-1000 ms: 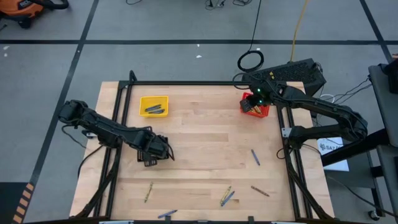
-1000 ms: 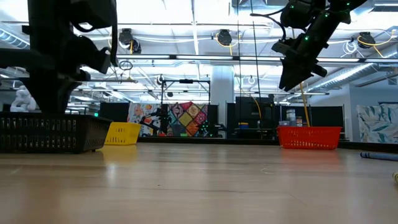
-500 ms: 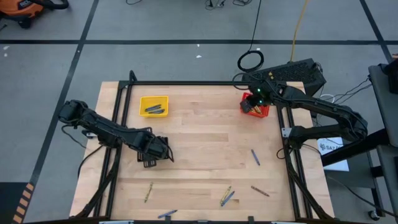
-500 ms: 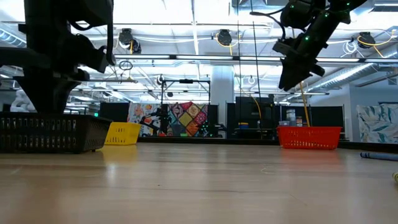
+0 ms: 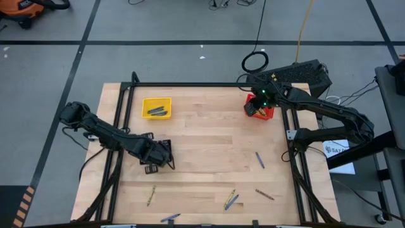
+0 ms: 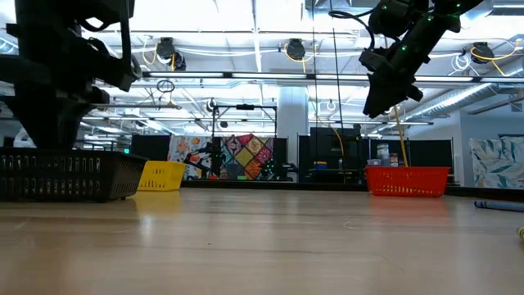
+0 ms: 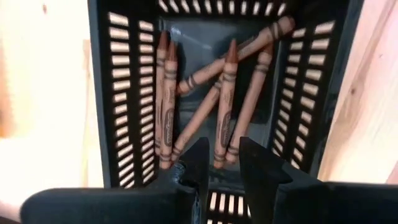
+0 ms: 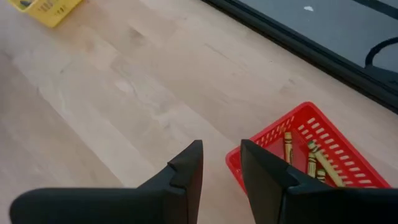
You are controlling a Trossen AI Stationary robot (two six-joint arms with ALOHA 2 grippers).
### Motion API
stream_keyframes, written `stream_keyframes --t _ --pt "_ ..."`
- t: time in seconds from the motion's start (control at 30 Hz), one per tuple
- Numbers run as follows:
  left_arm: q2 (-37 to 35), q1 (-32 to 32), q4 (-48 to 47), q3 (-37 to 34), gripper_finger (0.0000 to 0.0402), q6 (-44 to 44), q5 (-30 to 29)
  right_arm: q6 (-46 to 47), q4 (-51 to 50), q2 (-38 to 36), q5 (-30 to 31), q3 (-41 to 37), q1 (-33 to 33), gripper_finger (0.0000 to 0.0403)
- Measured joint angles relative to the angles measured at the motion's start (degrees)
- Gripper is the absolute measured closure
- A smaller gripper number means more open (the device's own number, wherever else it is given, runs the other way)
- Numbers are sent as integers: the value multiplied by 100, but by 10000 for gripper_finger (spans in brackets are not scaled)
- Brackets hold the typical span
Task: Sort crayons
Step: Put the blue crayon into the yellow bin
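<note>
My left gripper [image 7: 224, 155] hangs open, pointing down, over the black mesh basket [image 7: 118, 93]; nothing is between its fingers. Several brown crayons [image 7: 225, 99] lie on that basket's floor. In the high view the left gripper [image 5: 158, 156] is at the table's left. My right gripper [image 8: 221, 158] stands open in the air beside the red basket [image 8: 311, 155], which holds yellow-green crayons [image 8: 314, 158]. Loose crayons lie flat on the table: a blue one [image 5: 259, 159], a brown one [image 5: 264, 194], a yellow-green one [image 5: 151, 195].
The yellow basket [image 5: 156, 107] with crayons stands at the far left. More loose crayons [image 5: 230, 199] and a blue one [image 5: 169, 218] lie near the front edge. A black frame [image 5: 190, 85] borders the table. Bare wood lies in the middle [image 5: 209, 139].
My left gripper has shifted a little toward the table's near edge, staying above the black basket and pointing down.
</note>
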Motion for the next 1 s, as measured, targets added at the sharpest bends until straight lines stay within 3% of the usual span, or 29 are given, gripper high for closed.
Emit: stream_keyframes --t 0.17,0.37,0.57,0.73,1.0 --pt "0 -1 176 2 322 -151 -386 146 117 0 -96 0 90 307" --pt "0 -1 150 2 322 -275 -598 -324 206 0 -140 0 430 299" --pt "0 3 147 2 322 -85 -705 -583 552 0 552 0 659 259" --pt "0 66 141 2 322 539 -1101 -381 650 0 578 0 656 242" --pt "0 303 137 2 322 1675 -1238 737 386 0 579 0 656 244"
